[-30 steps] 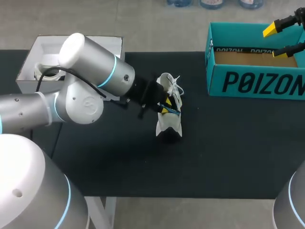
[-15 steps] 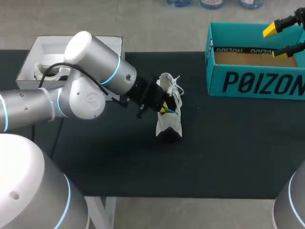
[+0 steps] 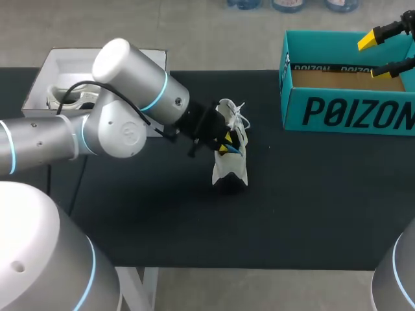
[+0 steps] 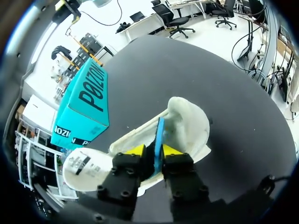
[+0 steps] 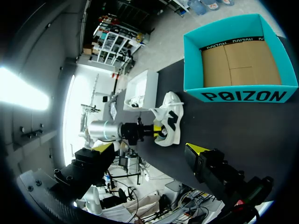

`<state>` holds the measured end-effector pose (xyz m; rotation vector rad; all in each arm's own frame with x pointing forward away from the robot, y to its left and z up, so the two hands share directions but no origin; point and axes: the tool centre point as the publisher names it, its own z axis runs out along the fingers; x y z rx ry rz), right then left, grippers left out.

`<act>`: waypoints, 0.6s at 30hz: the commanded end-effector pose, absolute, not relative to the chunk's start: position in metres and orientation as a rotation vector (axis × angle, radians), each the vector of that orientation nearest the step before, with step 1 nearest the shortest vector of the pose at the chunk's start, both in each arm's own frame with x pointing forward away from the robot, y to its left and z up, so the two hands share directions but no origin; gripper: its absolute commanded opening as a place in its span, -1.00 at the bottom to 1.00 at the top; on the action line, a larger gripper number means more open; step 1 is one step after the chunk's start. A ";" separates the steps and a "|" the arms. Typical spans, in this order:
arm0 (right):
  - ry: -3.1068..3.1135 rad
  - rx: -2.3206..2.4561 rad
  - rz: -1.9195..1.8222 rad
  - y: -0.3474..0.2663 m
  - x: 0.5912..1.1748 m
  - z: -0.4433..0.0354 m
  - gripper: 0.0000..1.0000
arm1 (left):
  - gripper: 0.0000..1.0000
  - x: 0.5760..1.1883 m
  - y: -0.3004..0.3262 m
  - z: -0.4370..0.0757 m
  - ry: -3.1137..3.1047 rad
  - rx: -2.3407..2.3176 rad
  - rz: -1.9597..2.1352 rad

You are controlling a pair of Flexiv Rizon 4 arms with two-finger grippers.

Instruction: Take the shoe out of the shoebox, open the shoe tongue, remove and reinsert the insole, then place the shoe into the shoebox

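Head view: our left gripper (image 3: 224, 146) is at the white lace-up sneaker (image 3: 231, 170) on the black table (image 3: 311, 194), well apart from the teal cardboard shoebox (image 3: 350, 113).
Left wrist view: its tips pinch the thin blue insole (image 4: 160, 130) inside the sneaker.
Right wrist view: our right gripper (image 5: 149, 147) gapes wide, empty.

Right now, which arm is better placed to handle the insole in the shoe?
Left. The left end effector is shut on the blue insole inside the white shoe. The right end effector hangs open up by the teal shoebox, well away from the shoe.
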<state>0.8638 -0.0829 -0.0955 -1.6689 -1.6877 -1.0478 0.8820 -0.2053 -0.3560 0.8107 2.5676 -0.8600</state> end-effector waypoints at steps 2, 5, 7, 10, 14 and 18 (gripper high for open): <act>-1.688 -1.672 -1.047 -0.083 0.863 -0.096 1.00 | 1.00 0.866 -0.200 -0.340 2.562 0.847 -0.844; -1.688 -1.672 -1.047 -0.083 0.863 -0.096 1.00 | -0.42 0.864 -0.201 -0.340 2.562 0.861 -0.848; -1.688 -1.672 -1.047 -0.083 0.863 -0.096 1.00 | -1.00 0.863 -0.202 -0.342 2.569 0.866 -0.847; -1.688 -1.672 -1.047 -0.083 0.863 -0.096 1.00 | -1.00 0.864 -0.202 -0.348 2.591 0.867 -0.857; -1.688 -1.672 -1.047 -0.083 0.863 -0.096 1.00 | -1.00 0.866 -0.201 -0.355 2.608 0.855 -0.881; -1.688 -1.672 -1.047 -0.083 0.863 -0.096 1.00 | -1.00 0.867 -0.203 -0.362 2.623 0.862 -0.894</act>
